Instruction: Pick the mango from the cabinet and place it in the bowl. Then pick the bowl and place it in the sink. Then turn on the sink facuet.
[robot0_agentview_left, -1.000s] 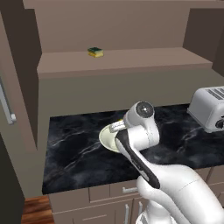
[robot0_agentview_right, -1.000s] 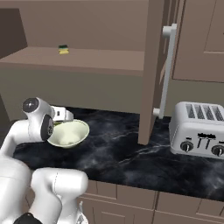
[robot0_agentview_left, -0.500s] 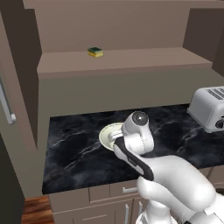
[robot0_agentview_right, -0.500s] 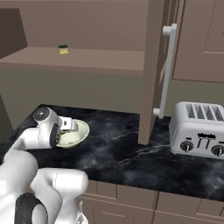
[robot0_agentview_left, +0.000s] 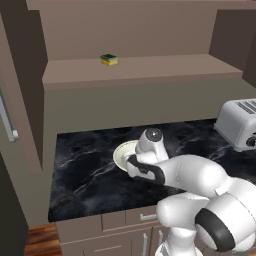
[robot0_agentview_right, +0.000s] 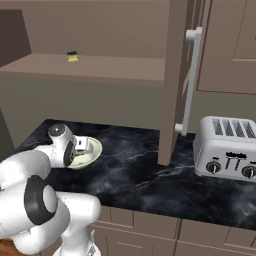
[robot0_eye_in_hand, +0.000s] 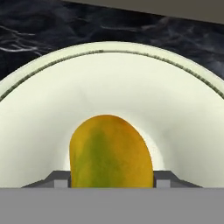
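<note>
The yellow-orange mango (robot0_eye_in_hand: 109, 153) with its green streak sits between my fingertips, low inside the cream-white bowl (robot0_eye_in_hand: 109, 74). My gripper (robot0_eye_in_hand: 112, 178) is shut on the mango, one dark tip against each side. The bowl (robot0_agentview_left: 121, 152) rests on the black marble counter, with my hand reaching into it from the right. From the other side, my gripper (robot0_agentview_right: 81, 147) dips over the rim of the bowl (robot0_agentview_right: 94, 152). Above the counter runs the wide shelf of the taupe cabinet (robot0_agentview_left: 150, 67). The sink and the sink facuet are out of view.
A green-and-yellow sponge (robot0_agentview_left: 109, 59) lies on the cabinet shelf. A silver toaster (robot0_agentview_right: 227, 150) stands on the counter at the right. An open cabinet door (robot0_agentview_right: 175, 85) with a long handle hangs between the bowl and the toaster.
The arm has folded down and the hand has dropped with the mango into the bowl. The bowl, sponge and toaster have stayed put.
</note>
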